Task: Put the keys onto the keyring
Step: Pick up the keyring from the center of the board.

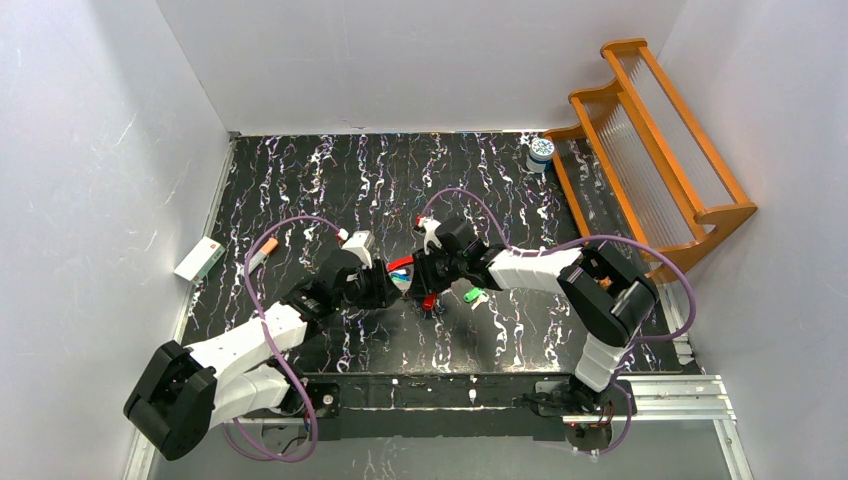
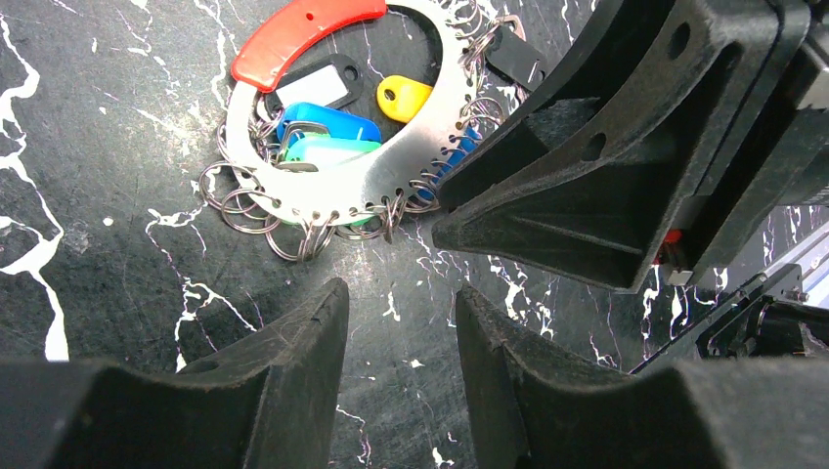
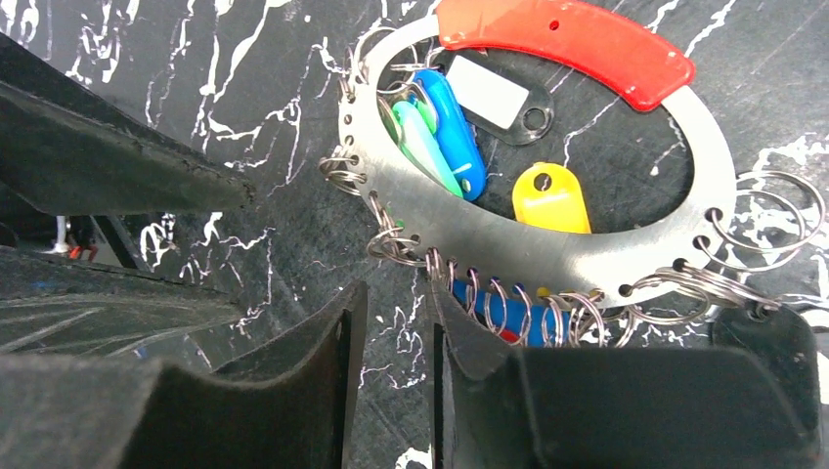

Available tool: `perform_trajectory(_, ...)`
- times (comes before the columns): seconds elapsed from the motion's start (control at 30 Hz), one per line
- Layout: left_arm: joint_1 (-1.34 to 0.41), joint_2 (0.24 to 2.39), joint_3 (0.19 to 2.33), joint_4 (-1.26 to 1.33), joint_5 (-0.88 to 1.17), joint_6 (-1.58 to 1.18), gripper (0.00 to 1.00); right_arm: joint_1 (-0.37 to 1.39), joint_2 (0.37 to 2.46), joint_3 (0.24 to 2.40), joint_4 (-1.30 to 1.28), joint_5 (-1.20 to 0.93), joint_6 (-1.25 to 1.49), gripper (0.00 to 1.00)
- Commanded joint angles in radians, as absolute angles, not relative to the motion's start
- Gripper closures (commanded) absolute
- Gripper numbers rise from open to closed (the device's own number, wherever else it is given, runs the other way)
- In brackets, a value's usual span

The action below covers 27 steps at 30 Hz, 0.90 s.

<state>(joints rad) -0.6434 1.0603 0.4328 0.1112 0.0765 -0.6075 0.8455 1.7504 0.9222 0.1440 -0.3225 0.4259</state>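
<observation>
The keyring [image 2: 430,147] is a flat silvery oval loop with a red grip and many small split rings along its edge. It lies on the black marbled table. Blue [image 2: 327,119], green [image 2: 332,151] and yellow [image 2: 403,98] keys lie inside the loop. My left gripper [image 2: 401,293] stands open just short of the ring, with nothing between its fingers. My right gripper [image 3: 396,288] is narrowly open over bare table, one fingertip against the split rings of the keyring [image 3: 508,234]. From above, both grippers meet at the keyring [image 1: 402,266]. A loose green key [image 1: 473,295] lies to the right.
A wooden rack [image 1: 650,150] stands at the back right with a white-and-blue jar [image 1: 541,152] beside it. A white box [image 1: 199,259] and an orange-tipped stick [image 1: 262,250] lie at the left edge. Purple cables loop over both arms.
</observation>
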Motion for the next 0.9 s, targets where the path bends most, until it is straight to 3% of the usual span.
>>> perform_trajectory(0.0, -0.637, 1.041, 0.425, 0.099, 0.085, -0.609, 0.58, 0.857, 1.742, 0.962, 0.121, -0.254, 0.403, 0.62)
perform_trajectory(0.4, -0.637, 1.039, 0.422, 0.104, 0.087, -0.612, 0.58, 0.879, 1.764, 0.969, 0.112, -0.2, 0.378, 0.6)
perform_trajectory(0.87, -0.637, 1.005, 0.42, 0.086, 0.077, -0.602, 0.58, 0.879, 1.766, 0.969, 0.135, -0.191, 0.36, 0.98)
